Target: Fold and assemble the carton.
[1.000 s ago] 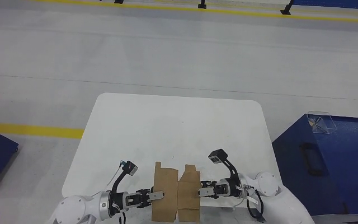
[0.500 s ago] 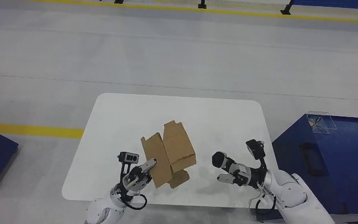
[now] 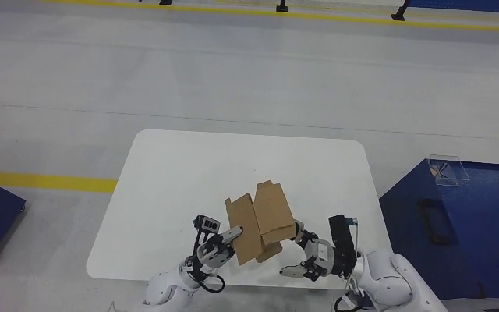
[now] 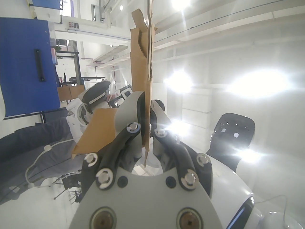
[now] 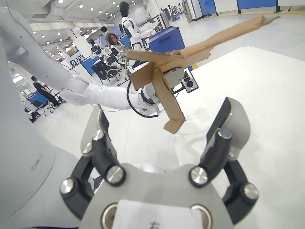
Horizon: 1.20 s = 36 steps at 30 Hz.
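Brown corrugated cardboard carton (image 3: 260,221), flat at the near edge of the white table (image 3: 234,164) a second ago — now raised above it, tilted. Clamped by one edge in the left gripper (image 4: 146,101), jaws tight on the board. Right gripper (image 5: 165,113) back alongside, spread wide, empty. Barely opened yet; crease layout hard to judge — edge-on to the left wrist.

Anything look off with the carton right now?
The flat brown cardboard carton hangs tilted above the white table, pinched at one edge in the left gripper. One end flap droops, bent. The right gripper, jaws open, holds nothing.
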Motion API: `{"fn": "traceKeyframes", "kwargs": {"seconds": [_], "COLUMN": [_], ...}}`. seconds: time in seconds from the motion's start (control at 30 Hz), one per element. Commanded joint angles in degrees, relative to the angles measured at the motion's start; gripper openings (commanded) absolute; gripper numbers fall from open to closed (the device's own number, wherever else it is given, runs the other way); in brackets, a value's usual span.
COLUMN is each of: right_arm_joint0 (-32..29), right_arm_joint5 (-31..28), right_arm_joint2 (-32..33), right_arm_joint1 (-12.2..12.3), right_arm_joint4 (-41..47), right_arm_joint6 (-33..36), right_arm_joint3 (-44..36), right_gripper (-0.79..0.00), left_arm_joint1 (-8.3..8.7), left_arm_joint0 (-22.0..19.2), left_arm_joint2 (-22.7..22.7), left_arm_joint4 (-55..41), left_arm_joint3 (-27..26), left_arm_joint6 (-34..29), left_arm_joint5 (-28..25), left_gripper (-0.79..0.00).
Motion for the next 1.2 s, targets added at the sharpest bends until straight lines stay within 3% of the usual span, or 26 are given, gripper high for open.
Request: {"fn": "traceKeyframes", "kwargs": {"seconds": [0.0, 0.03, 0.1, 0.23, 0.43, 0.57, 0.8, 0.87, 1.07, 1.1, 1.13, 1.17], "right_arm_joint0": [0.3, 0.4, 0.7, 1.3, 2.6, 3.1, 4.2, 4.5, 5.2, 5.3, 5.5, 5.7], "right_arm_joint5": [-0.1, -0.2, -0.4, -1.6, -0.3, 0.4, 2.2, 2.7, 3.5, 3.7, 4.0, 4.3], "right_arm_joint2": [-0.5, -0.8, -1.4, -3.9, -4.9, -5.8, -7.6, -8.0, -8.3, -8.4, -8.4, -8.4], "right_arm_joint1": [-0.1, -0.2, -0.3, -0.4, -0.2, -0.2, -0.3, -0.3, -0.1, -0.1, 0.0, 0.1], "right_arm_joint4": [-0.5, -0.6, -0.9, 3.1, 4.6, 5.0, 5.0, 5.4, 9.4, 10.4, 11.4, 12.5], "right_arm_joint6": [-0.9, -1.2, -1.4, -0.5, 1.7, 2.9, 4.6, 5.0, 7.1, 7.7, 8.4, 9.2], "right_arm_joint3": [0.3, 0.5, 0.7, 1.8, 1.7, 1.5, 2.3, 2.4, 3.4, 3.7, 3.9, 4.1], "right_gripper": [-0.022, -0.074, -0.348, -0.477, -0.486, -0.579, -0.52, -0.785, -0.785, -0.785, -0.785, -0.785], "left_arm_joint1": [-0.08, -0.11, -0.16, -0.32, -0.59, -0.7, -0.97, -1.05, -1.35, -1.4, -1.45, -1.49], "left_arm_joint0": [0.2, 0.4, 0.5, 0.1, -0.1, 0.2, 0.3, 0.2, -0.2, -0.2, -0.3, -0.4], "left_arm_joint2": [0.0, 0.0, -0.1, -0.2, -0.3, -0.4, -0.8, -0.9, -0.9, -1.0, -1.1, -1.2], "left_arm_joint4": [-0.8, -1.3, -2.0, -3.8, -3.7, -3.2, -2.7, -2.5, -2.2, -2.2, -2.1, -2.1], "left_arm_joint3": [-0.1, -0.2, -0.2, 0.3, 0.6, 0.4, 0.6, 0.8, 1.5, 1.6, 1.8, 2.0], "left_arm_joint6": [-0.8, -1.2, -1.7, -2.6, -3.5, -3.8, -3.4, -3.3, -3.1, -2.9, -2.8, -2.5], "left_arm_joint5": [1.0, 1.7, 2.6, 6.3, 7.2, 7.6, 7.8, 7.8, 8.0, 8.0, 8.0, 7.9], "left_gripper": [-0.785, -0.785, -0.785, -0.785, -0.785, -0.785, -0.785, -0.785, -0.785, -0.693, -0.449, -0.148]}}
